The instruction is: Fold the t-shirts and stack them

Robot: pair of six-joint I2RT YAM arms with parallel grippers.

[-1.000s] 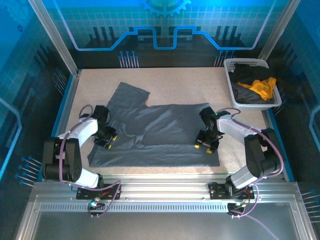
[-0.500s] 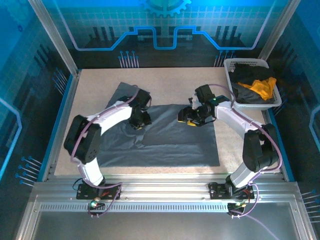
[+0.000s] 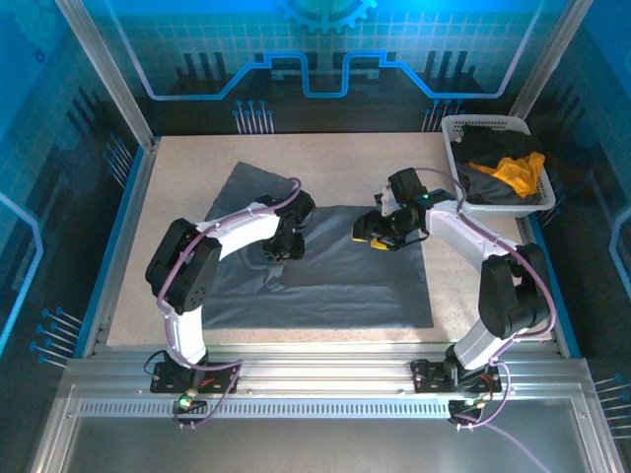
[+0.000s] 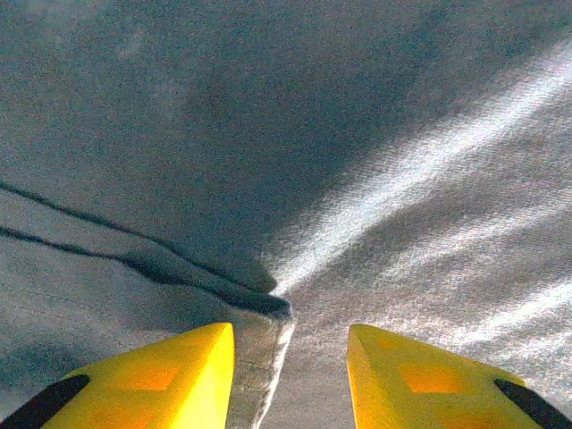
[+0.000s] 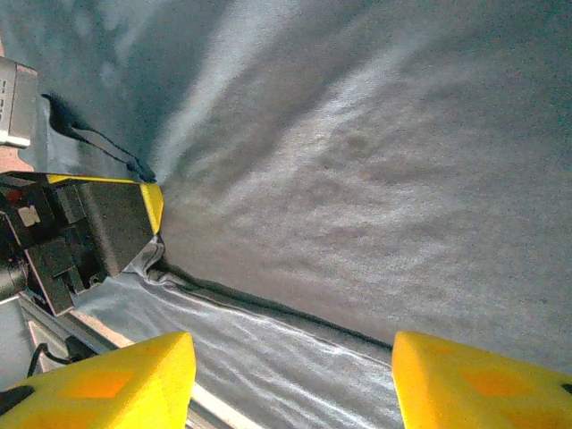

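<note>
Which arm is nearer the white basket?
Right. The right arm works over the far right corner of the grey t-shirt, a short way left of the white basket; the left arm is over the shirt's left part, farther off.

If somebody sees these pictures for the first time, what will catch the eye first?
The slate grey t-shirt comes first: it lies spread over the middle of the table, partly folded. Both arms reach over it, with the left pincer and the right pincer open close above the cloth. In the far right corner stands a white basket holding black cloth and an orange-yellow shirt.
</note>
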